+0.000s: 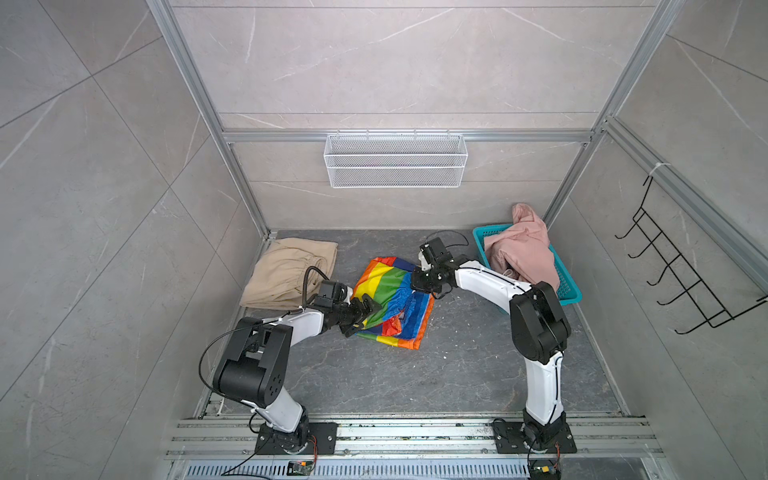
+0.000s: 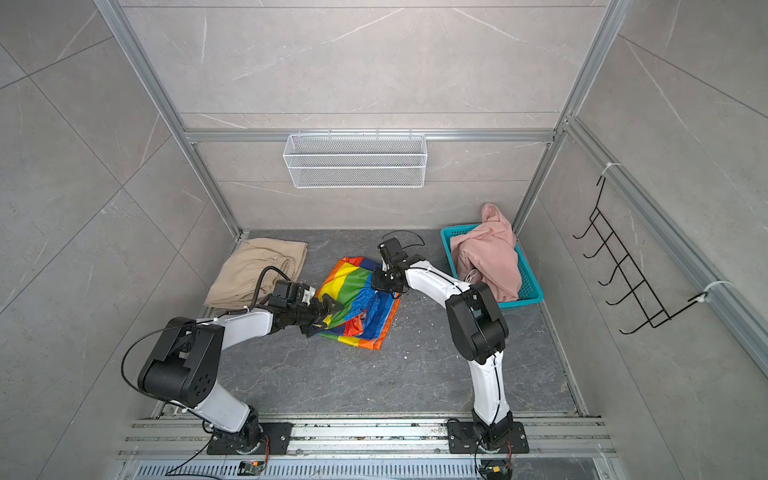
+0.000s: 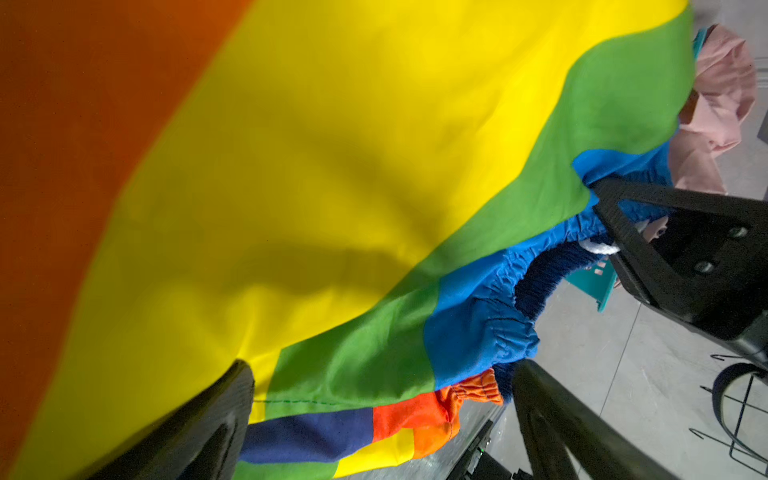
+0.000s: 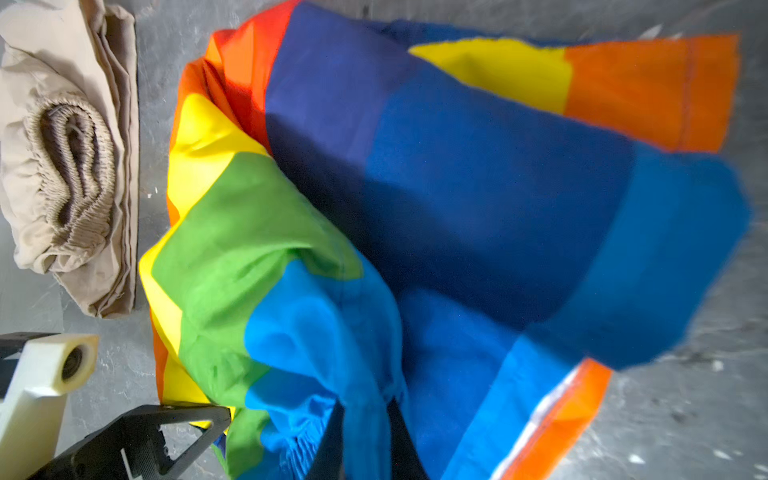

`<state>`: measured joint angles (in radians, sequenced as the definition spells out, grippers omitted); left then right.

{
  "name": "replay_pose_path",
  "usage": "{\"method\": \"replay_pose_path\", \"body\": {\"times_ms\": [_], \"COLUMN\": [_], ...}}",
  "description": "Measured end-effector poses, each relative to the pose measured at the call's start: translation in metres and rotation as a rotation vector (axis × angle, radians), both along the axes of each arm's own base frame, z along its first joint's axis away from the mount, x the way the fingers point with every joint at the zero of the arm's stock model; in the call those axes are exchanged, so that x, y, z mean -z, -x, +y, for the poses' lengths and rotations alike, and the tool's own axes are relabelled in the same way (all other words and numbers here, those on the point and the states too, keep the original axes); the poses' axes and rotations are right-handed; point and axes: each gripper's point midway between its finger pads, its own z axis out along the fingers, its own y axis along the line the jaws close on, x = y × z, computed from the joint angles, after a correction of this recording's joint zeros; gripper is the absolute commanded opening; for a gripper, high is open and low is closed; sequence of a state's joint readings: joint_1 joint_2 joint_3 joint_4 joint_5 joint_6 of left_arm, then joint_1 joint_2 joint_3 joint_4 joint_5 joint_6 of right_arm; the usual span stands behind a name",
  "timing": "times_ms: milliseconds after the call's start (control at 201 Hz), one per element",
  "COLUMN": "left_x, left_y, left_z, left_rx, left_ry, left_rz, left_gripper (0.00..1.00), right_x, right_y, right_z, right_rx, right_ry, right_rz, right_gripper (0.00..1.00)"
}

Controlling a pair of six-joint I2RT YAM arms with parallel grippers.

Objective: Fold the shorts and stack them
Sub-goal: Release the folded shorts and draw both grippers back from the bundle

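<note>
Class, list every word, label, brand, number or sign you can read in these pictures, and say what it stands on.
No text can be read in any view.
The rainbow-striped shorts, beige shorts, pink shorts and teal basket show no print or label.
The small circuit board by the front rail: any marking is too small to read.

Teal basket [image 1: 568, 291], white mesh shelf [image 1: 395, 166] — wall-hung, black hooks [image 1: 681, 259]

The left arm [image 1: 301, 322] and right arm [image 1: 490, 280] wear glossy white shells between bulky matte-black joint housings, with thin black cables [image 1: 202, 365] looping alongside. The left hand [image 1: 360, 316] and right hand [image 1: 417, 285] are black and triangular-framed.
</note>
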<state>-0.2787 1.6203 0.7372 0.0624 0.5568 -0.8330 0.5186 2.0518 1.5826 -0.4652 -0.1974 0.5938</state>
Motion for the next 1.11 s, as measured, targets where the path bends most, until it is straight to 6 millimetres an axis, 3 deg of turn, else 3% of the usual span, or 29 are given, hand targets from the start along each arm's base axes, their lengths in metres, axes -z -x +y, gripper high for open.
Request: {"method": "replay_pose_path", "body": {"times_ms": [95, 179, 319, 438, 538, 643, 752, 822, 912, 1006, 1111], "left_x": [0.0, 0.0, -0.001, -0.006, -0.027, -0.083, -0.151, -0.167, -0.151, -0.098, -0.039], "left_y": [-0.002, -0.003, -0.002, 0.001, 0.002, -0.017, -0.044, -0.057, -0.07, -0.069, -0.047], "left_z": [-0.002, -0.003, -0.004, -0.004, -0.001, 0.001, 0.005, 0.01, 0.016, 0.02, 0.02], "left_rx": [0.003, 0.007, 0.015, 0.024, 0.038, 0.046, 0.031, 0.019, -0.002, -0.038, -0.064], "left_ry": [0.011, 0.02, 0.035, 0.031, -0.002, -0.04, -0.034, -0.012, 0.034, 0.06, 0.077], "left_rz": [-0.024, -0.041, -0.056, -0.052, -0.064, -0.193, -0.369, -0.398, -0.35, -0.201, -0.023], "left_gripper": [1.0, 1.0, 1.0, 1.0, 1.0, 1.0, 1.0, 0.99, 0.99, 0.99, 0.99], "right_x": [0.009, 0.023, 0.052, 0.05, 0.031, -0.012, -0.065, -0.084, -0.081, -0.057, -0.018], "right_y": [-0.003, -0.005, -0.004, -0.003, 0.001, 0.007, 0.016, 0.026, 0.041, 0.056, 0.069], "right_z": [-0.012, -0.024, -0.041, -0.047, -0.05, -0.044, -0.013, 0.017, 0.053, 0.082, 0.091], "right_rx": [0.006, 0.011, 0.004, -0.012, -0.005, 0.01, -0.007, -0.035, -0.075, -0.104, -0.097], "right_ry": [0.037, 0.079, 0.153, 0.179, 0.17, 0.114, -0.008, -0.108, -0.203, -0.259, -0.281], "right_rz": [0.009, 0.027, 0.069, 0.064, 0.038, -0.026, -0.12, -0.152, -0.128, -0.061, 0.028], "right_gripper": [0.12, 0.18, 0.41, 0.63, 0.76, 0.85, 0.94, 0.99, 0.99, 0.99, 0.99]}}
